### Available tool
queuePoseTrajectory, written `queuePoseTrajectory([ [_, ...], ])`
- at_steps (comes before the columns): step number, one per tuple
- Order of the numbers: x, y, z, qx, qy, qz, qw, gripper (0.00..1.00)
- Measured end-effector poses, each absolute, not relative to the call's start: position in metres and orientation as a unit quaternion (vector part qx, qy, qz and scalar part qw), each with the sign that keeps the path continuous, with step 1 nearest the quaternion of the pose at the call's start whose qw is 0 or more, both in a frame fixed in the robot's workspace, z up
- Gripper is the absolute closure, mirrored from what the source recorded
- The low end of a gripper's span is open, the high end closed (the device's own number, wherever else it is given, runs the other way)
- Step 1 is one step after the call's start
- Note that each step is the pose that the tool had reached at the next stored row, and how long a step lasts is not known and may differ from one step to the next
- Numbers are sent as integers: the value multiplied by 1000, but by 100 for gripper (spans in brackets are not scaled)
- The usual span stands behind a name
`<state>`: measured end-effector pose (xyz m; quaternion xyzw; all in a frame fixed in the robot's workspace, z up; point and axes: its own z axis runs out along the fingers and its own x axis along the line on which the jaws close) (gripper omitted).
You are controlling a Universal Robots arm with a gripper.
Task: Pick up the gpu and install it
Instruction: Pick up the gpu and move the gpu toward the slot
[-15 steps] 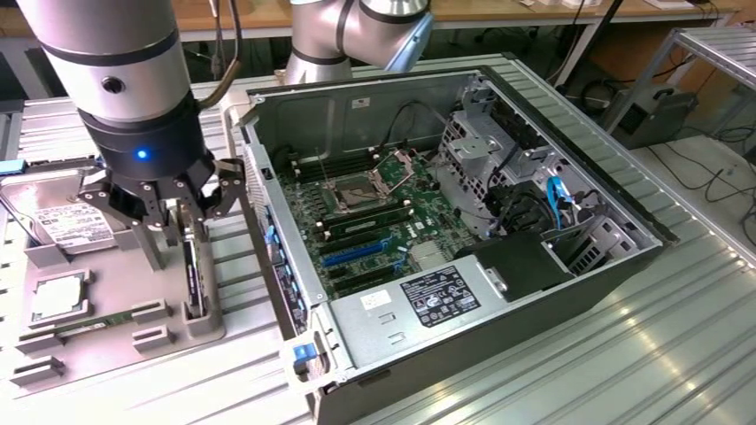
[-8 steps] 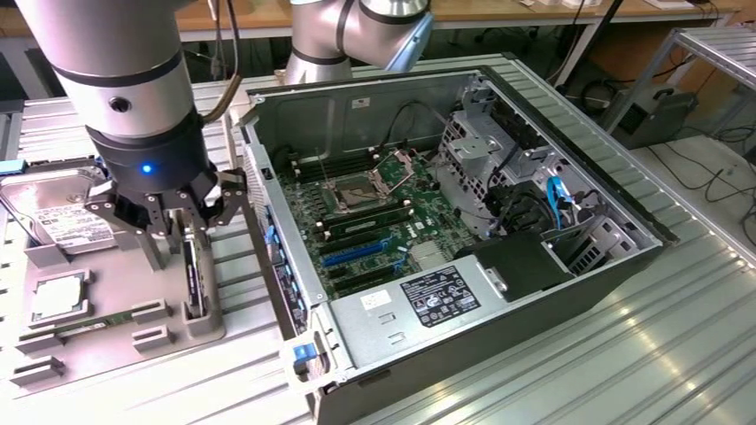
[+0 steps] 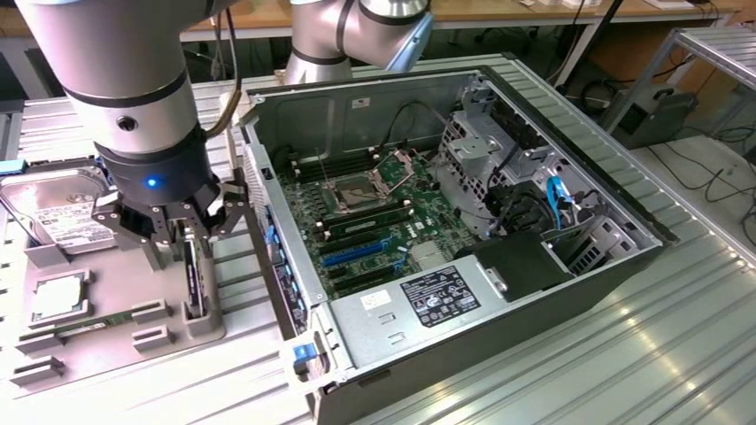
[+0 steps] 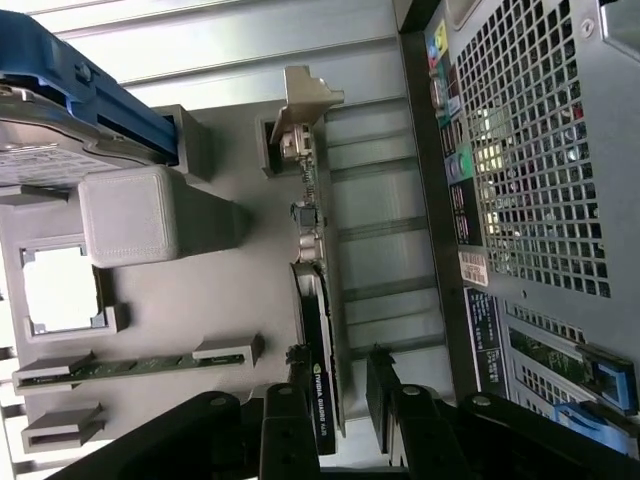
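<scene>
The gpu (image 3: 193, 282) stands on edge in a slot of the grey holder tray (image 3: 119, 341), to the exterior view's left of the open computer case (image 3: 473, 221). In the wrist view the gpu (image 4: 316, 300) runs edge-on, with its silver bracket (image 4: 300, 110) at the far end. My gripper (image 3: 177, 241) hangs right over the card. It is open (image 4: 335, 425), with one finger (image 4: 285, 430) on the fan side and the other finger (image 4: 382, 400) on the back side. The card's near end lies between them, and the fingers do not press on it.
The tray also carries a silver hard drive (image 3: 59, 217), a square processor (image 3: 57, 297) and a slim green memory stick (image 3: 95, 323). Inside the case the motherboard shows blue and black expansion slots (image 3: 354, 255). The case's perforated rear panel (image 4: 530, 150) stands close beside the tray.
</scene>
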<state>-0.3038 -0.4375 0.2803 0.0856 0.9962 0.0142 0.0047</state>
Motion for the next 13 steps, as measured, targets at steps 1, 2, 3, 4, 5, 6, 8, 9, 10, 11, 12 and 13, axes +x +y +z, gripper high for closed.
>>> queuePoseTrajectory([
  [1,-304,-437,278,86,996,14,5,64],
  [2,-304,-437,276,87,996,14,5,64],
  [3,-304,-436,275,88,996,14,5,64],
  [4,-304,-436,274,88,996,14,4,64],
  [5,-305,-435,273,88,996,14,4,64],
  [6,-305,-434,273,89,996,14,3,64],
  [8,-307,-432,272,89,996,14,1,64],
  [9,-307,-431,271,89,996,14,1,64],
  [10,-307,-429,270,89,996,14,1,64],
  [11,-307,-428,269,89,996,15,1,64],
  [12,-307,-426,268,89,996,15,1,64],
  [13,-307,-425,266,89,996,15,1,64],
])
